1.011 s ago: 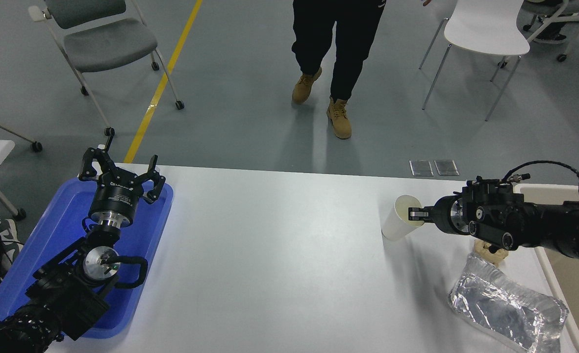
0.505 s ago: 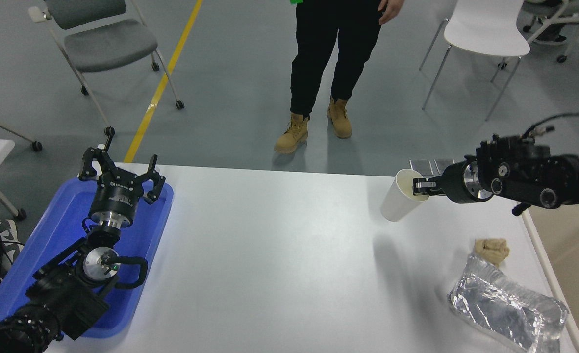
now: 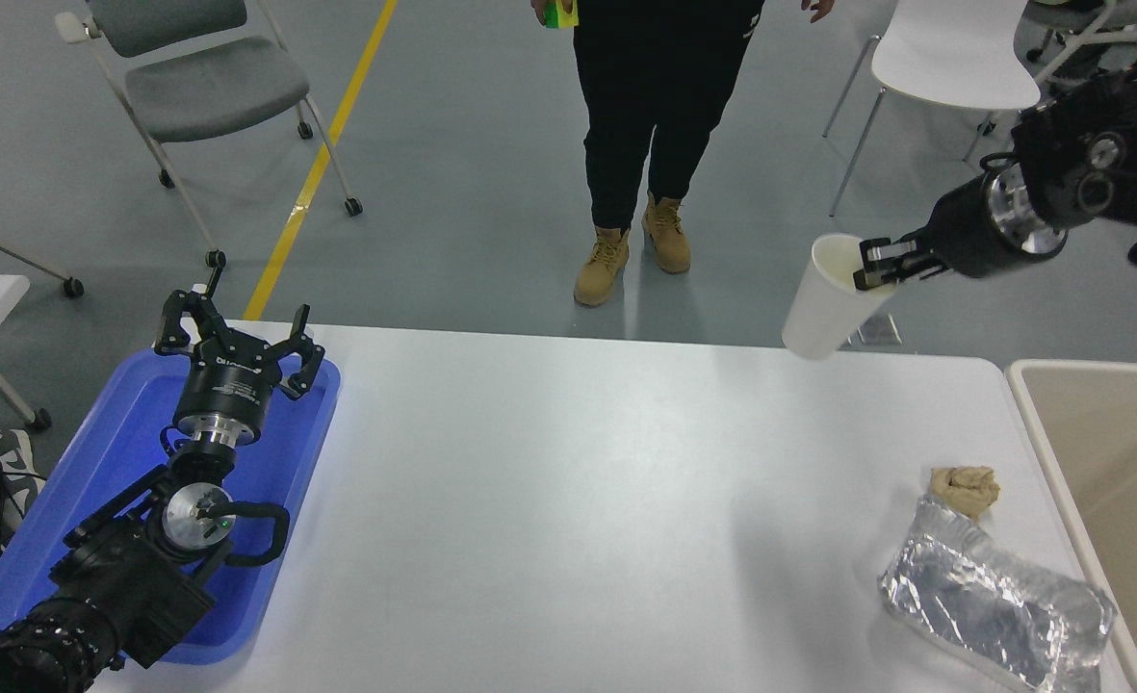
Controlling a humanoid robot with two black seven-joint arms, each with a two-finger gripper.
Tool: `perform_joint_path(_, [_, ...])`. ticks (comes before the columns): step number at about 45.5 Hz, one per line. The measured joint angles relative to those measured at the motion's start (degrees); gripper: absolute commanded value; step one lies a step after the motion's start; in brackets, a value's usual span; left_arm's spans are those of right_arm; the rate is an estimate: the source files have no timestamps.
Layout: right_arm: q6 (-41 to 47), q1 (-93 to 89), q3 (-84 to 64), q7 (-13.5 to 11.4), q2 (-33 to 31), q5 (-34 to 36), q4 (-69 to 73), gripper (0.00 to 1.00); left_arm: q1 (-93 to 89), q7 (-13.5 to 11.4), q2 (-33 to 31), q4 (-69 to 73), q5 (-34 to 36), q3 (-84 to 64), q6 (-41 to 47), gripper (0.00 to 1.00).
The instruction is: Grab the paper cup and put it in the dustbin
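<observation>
The white paper cup [image 3: 826,300] hangs tilted in the air, well above the table's far right edge. My right gripper [image 3: 878,266] is shut on the cup's rim, with one finger inside the cup. The right arm comes in from the upper right. The dustbin [image 3: 1030,409], beige inside with an off-white rim, stands at the table's right edge, lower and to the right of the cup. My left gripper [image 3: 241,337] is parked open and empty over the blue tray at the lower left.
A blue plastic tray [image 3: 125,433] lies at the left. A crumpled brown paper wad [image 3: 965,489] and a crinkled silver foil tray [image 3: 996,597] lie at the front right, beside the dustbin. A person [image 3: 659,125] stands at the far side.
My right gripper has lifted the paper cup off the table, up and to the right. The person has stepped closer to the table. The left arm has not moved.
</observation>
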Motion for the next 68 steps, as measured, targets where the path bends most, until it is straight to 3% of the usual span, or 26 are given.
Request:
perform_joint_path(22, [4.06, 6.15, -2.26, -1.24, -2.9, -0.54, 0.35, 0.0, 0.0, 0.0, 0.02, 0.0, -0.01, 0.0, 0.0, 1.0])
perform_joint_path(37, [4.2, 1.18, -4.99, -2.25, -12.16, -2.98, -8.41, 0.0, 0.0, 0.0, 0.02, 0.0, -0.01, 0.0, 0.01, 1.0])
perform_joint_path(44, [3.98, -5.39, -5.27, 0.02, -15.92, -4.15, -17.42, 0.0, 0.0, -0.01, 0.02, 0.0, -0.01, 0.0, 0.0, 1.0])
perform_joint_path(55, [2.44, -20.57, -3.11, 5.83, -18.12, -3.33, -35.36, 0.0, -0.01, -0.09, 0.01, 0.0, -0.01, 0.0, 0.0, 1.0])
perform_joint_path(68, [-2.56, -37.99, 1.17, 7.83, -17.27, 3.29, -47.81, 0.0, 0.0, -0.08, 0.02, 0.0, -0.01, 0.0, 0.0, 1.0])
